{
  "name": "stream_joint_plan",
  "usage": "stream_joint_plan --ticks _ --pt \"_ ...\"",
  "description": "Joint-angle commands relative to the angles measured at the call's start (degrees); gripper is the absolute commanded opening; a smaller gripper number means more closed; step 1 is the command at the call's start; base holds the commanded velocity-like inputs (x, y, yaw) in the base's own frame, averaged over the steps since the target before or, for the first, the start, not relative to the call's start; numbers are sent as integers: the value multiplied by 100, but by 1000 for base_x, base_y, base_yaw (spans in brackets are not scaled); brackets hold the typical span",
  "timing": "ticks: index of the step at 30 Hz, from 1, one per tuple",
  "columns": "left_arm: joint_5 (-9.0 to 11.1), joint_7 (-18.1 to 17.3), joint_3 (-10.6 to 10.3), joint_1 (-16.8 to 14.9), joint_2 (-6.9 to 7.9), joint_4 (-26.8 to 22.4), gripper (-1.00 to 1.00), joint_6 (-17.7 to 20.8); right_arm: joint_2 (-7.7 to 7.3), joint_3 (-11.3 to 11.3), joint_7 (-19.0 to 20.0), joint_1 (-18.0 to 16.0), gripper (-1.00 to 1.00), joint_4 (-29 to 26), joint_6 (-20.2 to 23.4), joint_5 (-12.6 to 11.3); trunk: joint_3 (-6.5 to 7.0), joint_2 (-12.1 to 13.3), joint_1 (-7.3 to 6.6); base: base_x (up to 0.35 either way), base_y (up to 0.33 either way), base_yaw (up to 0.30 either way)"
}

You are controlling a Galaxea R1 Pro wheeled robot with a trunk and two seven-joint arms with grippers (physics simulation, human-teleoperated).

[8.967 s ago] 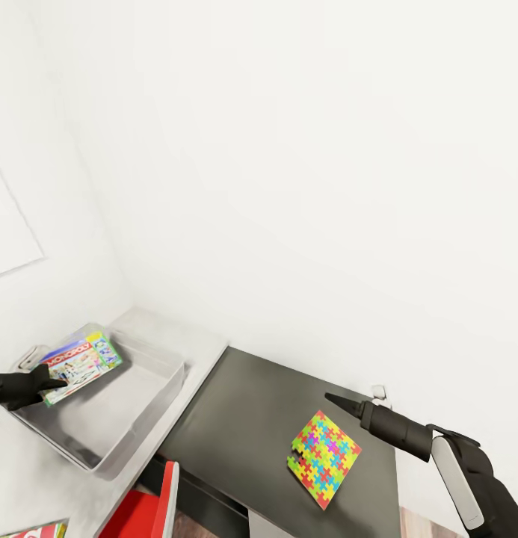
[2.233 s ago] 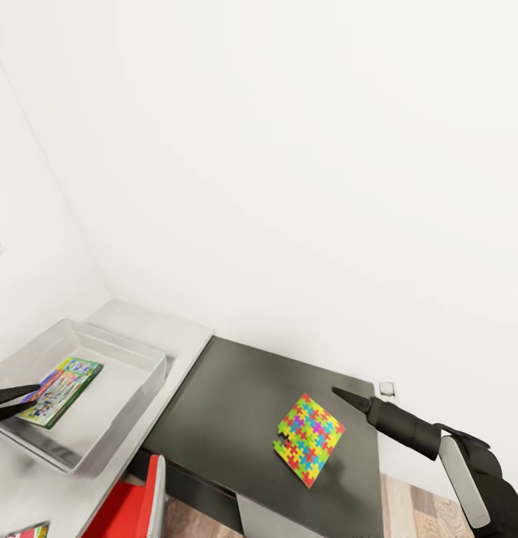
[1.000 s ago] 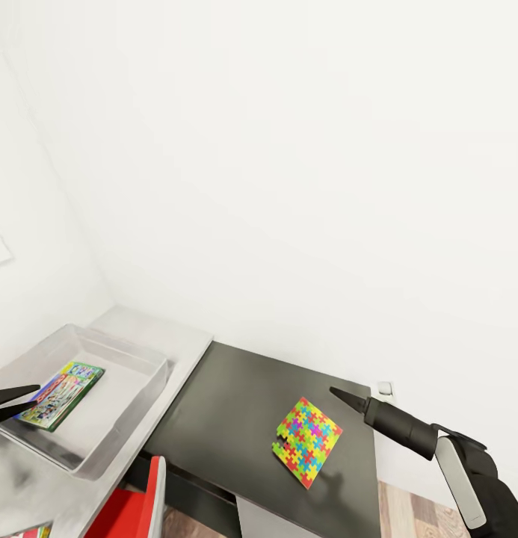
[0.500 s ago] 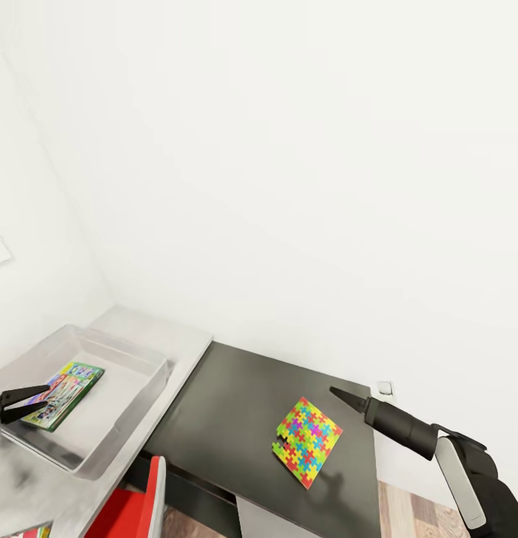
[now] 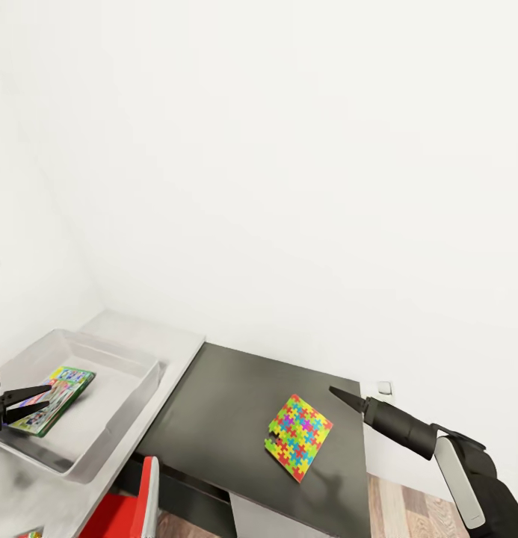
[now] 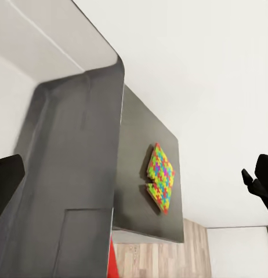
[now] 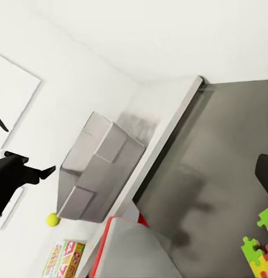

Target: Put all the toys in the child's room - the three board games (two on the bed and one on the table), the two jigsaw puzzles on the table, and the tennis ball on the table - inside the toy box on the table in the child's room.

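Your left gripper (image 5: 23, 398) hangs at the near end of the toy box (image 5: 131, 403) in the head view, its two dark fingers (image 5: 28, 391) spread apart and pinching nothing. Just under those fingers a board game (image 5: 49, 390) with a green edge lies flat on the floor of the box. The box itself sits on the light-grey desk (image 5: 150, 332), close to the corner where that desk meets the lower dark counter (image 5: 221, 411).

Your right gripper (image 5: 341, 396) reaches out over the far right part of the counter, tapering to a single dark point; its fingers are spread open, seen edge-on there, with nothing between them. A jigsaw puzzle (image 5: 298, 436) lies flat on the counter just beside that tip, apart from it, one notched corner towards you. The left wrist view shows the same puzzle (image 6: 159, 178) on the dark counter beyond the grey wall of the box (image 6: 105, 145). In the right wrist view a few puzzle pieces (image 7: 259, 249) sit at the frame's edge near one dark finger.

That right wrist view also gives you the box (image 7: 96, 168) from the outside, and near it a tennis ball (image 7: 51, 219) resting on the light desk (image 7: 169, 121). Close to the ball lies another board game (image 7: 63, 259) in yellow, red and green, on the same desk. A red chair (image 5: 128, 512) stands in front of the desk, below the box.
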Motion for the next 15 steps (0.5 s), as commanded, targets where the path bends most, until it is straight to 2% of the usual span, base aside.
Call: stream_joint_plan --ticks 1,8,15 --pt "-12 -25 7 -5 0 1 100 60 0 -5 6 -5 100 1 35 -23 -12 -12 3 -8 0 -5" --pt "-12 -25 7 -7 3 0 100 59 -3 -12 13 -5 100 -16 36 -31 -8 -12 3 -3 0 -12" --pt "-14 -25 7 -6 0 -7 100 59 -6 -9 16 -5 100 -38 36 -33 31 -12 3 0 0 -145"
